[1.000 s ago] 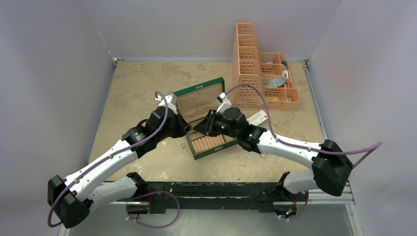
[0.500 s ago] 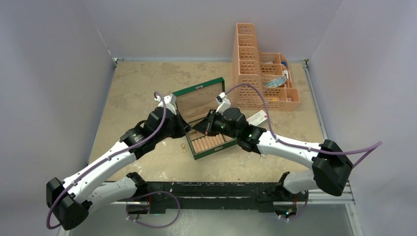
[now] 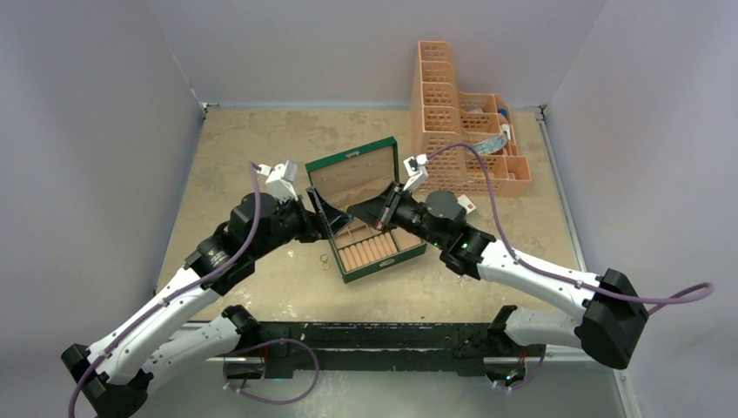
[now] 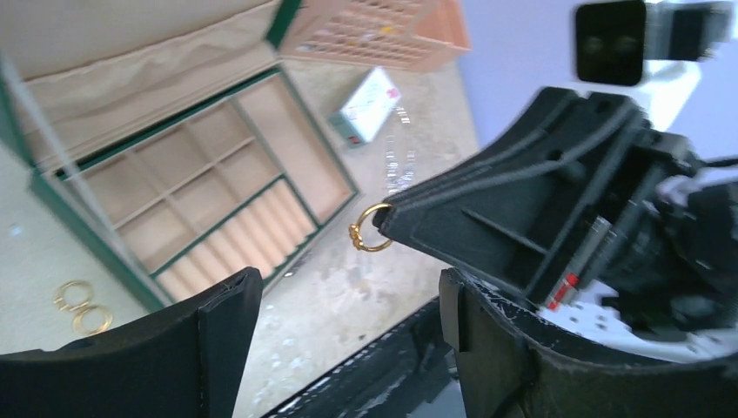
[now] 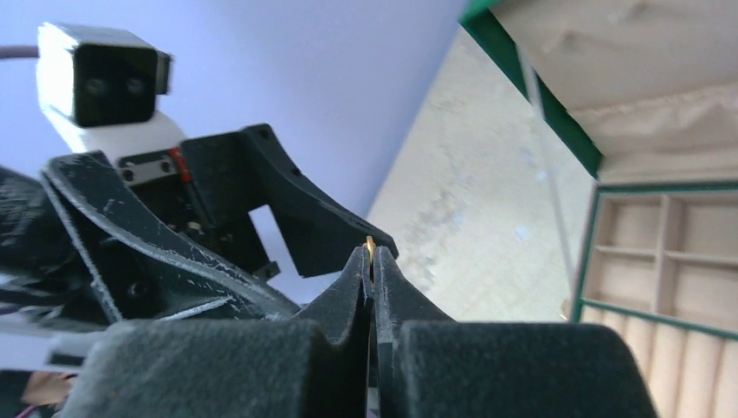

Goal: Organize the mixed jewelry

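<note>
Ring (image 4: pixel 370 237), gold, one: pinched at the tips of the right gripper (image 5: pixel 372 261), jaws clenched on it, held in the air over the open green box (image 3: pixel 384 265) at mid-bench. Left gripper (image 4: pixel 344 292): jaws spread wide, nothing between them, facing the ring at close range. Further rings (image 4: pixel 80 306), gold, two: lying side by side on the bench (image 3: pixel 244 148), just off the box's near left corner. White card box (image 3: pixel 466 205): right of the green box. Orange rack (image 3: pixel 461 131): far right corner.

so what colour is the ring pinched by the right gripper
Gold; the ring shows best in the left wrist view.
</note>
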Action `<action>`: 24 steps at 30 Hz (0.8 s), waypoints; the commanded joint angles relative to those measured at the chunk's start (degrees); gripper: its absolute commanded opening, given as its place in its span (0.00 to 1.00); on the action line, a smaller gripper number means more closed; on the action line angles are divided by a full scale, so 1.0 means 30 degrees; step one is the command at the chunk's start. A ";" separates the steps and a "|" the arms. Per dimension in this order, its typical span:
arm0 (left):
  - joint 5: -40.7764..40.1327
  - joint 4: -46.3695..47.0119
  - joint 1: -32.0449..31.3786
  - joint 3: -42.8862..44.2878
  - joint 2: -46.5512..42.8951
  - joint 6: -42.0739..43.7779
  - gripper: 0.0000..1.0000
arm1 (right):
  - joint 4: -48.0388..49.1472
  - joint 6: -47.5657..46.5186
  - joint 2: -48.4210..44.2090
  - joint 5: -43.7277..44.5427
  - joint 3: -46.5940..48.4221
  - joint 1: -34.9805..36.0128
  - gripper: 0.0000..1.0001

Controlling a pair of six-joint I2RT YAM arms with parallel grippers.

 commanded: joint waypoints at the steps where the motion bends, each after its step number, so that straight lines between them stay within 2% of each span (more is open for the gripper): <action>1: 0.2848 0.2940 -0.0062 0.1290 -0.0897 -0.0473 0.75 | 0.5898 0.2161 -0.1073 -0.3775 -0.1206 -0.1791 0.00; 4: 0.3737 0.3682 -0.0062 0.1636 -0.1267 -0.0698 0.75 | 0.9991 0.4753 -0.0951 -0.6694 -0.2564 -0.3115 0.00; 6: 0.4391 0.4247 -0.0069 0.1831 -0.1299 -0.0757 0.71 | 1.2079 0.5980 -0.0575 -0.8013 -0.3060 -0.3414 0.00; 13: 0.6546 0.5642 -0.0062 0.2229 -0.0253 -0.1807 0.56 | 1.8582 0.9542 -0.0183 -0.9837 -0.4545 -0.3447 0.00; 19: 0.7167 0.6121 -0.0077 0.2256 0.0180 -0.2205 0.47 | 1.9944 1.0564 -0.0308 -0.9885 -0.5006 -0.3466 0.00; 24: 0.8022 0.6663 -0.0063 0.2144 0.0442 -0.2441 0.35 | 1.9624 1.0586 -0.0442 -0.9713 -0.5023 -0.3458 0.00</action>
